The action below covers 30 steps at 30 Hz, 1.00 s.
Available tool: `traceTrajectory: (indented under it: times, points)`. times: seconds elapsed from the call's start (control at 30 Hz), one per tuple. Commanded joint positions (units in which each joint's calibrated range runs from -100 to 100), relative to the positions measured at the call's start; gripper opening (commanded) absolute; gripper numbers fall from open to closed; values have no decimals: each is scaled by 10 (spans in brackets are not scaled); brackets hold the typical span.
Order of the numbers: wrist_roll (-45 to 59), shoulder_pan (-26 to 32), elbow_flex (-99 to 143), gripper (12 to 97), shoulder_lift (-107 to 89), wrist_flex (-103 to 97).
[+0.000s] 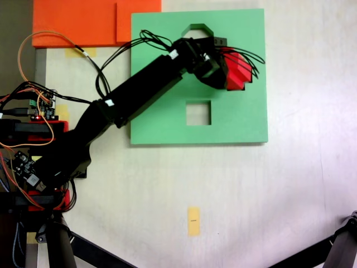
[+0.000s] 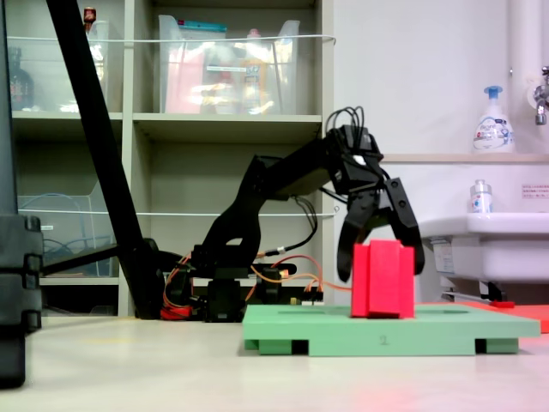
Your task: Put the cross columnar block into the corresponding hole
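Note:
The cross columnar block [image 2: 383,279] is bright red and stands upright on the green foam board [image 2: 446,330]. From above, the cross columnar block [image 1: 239,71] sits on the right half of the board [image 1: 162,125]. My gripper [image 2: 380,273] reaches down over it with its jaws spread to the block's width. One finger [image 2: 346,257] lies against the block's left side, and the other presses its right side. The gripper [image 1: 236,68] comes in from the lower left. The corresponding hole is hidden under the block and gripper.
The board also has an octagonal cutout [image 1: 196,29] at its top edge and a square cutout [image 1: 198,113] near its bottom edge. An orange foam sheet [image 1: 83,22] lies at the upper left. The arm's base and wiring [image 1: 33,139] stand at the left. A yellow tape mark [image 1: 193,221] is below.

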<state>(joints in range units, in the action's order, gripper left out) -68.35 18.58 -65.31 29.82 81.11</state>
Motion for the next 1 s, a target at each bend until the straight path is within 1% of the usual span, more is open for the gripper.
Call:
traceTrajectory:
  times: [0.0, 0.23, 0.67, 0.73, 0.77, 0.83, 0.87, 0.9, 0.97]
  points:
    - [-10, -3, -43, 352, 8, 5]
    - [28, -6, -43, 352, 44, -44]
    - [42, -7, -43, 360, 93, -70]
    - [42, -6, -44, 460, 87, -70]
    - [42, -6, -44, 527, 80, -69]
    - [40, -6, -44, 563, 69, -66]
    - [40, -6, -44, 613, 57, -52]
    - [41, -6, -44, 681, 41, -40]
    - [42, -6, -44, 775, -2, -13]
